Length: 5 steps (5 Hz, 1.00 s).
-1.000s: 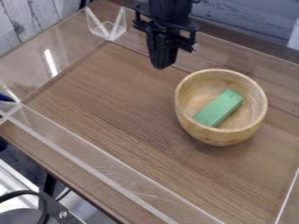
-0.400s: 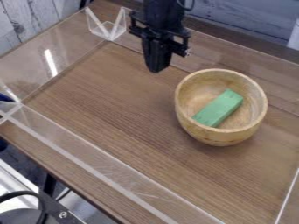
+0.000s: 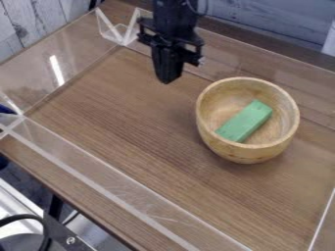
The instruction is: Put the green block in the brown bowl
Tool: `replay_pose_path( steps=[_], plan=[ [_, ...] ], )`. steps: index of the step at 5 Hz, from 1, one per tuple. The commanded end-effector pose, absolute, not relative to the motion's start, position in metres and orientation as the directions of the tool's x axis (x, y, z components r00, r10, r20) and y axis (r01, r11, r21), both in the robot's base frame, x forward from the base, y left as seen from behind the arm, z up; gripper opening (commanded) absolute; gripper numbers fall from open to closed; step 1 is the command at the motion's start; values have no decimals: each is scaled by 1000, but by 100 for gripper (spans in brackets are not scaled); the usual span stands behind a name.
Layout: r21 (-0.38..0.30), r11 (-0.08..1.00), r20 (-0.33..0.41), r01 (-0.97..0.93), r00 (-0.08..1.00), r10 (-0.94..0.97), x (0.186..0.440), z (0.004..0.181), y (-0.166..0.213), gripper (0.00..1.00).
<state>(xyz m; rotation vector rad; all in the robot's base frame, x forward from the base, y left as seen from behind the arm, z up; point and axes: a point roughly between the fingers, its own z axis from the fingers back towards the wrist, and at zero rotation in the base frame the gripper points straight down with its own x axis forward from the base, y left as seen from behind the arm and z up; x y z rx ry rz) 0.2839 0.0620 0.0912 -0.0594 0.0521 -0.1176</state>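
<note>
Shift since earlier frame: hand (image 3: 165,75) is sitting further toward the picture's left than a second ago, drawing away from the brown bowl (image 3: 248,120); bowl and block are lying unchanged
Hand: black, pointing straight down over bare wood, fingers pressed together and pinching nothing
Hand position: hanging to the upper left of the bowl, apart from its rim; whether the tip is touching the wood cannot be told
Green block (image 3: 245,122): lying flat inside the bowl, on its floor, long axis running diagonally from lower left to upper right
Brown bowl: standing upright on the right half of the bench (image 3: 118,127), light wood with thick walls
Bench: dark wood-grain surface, carrying the bowl
Clear walls (image 3: 53,67): transparent panels are standing around the bench edges, catching glare at the left
</note>
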Motion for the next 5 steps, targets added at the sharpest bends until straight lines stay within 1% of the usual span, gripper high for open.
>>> replay_pose_path(
  steps=[1,3,5],
  plan=[
    [-32,996,7,81,997,-81,293,101,83,0],
    [-24,999,9,30,1000,-29,297,86,109,0],
    [-25,1000,-15,8,1000,-8,301,63,121,0]
  ],
)
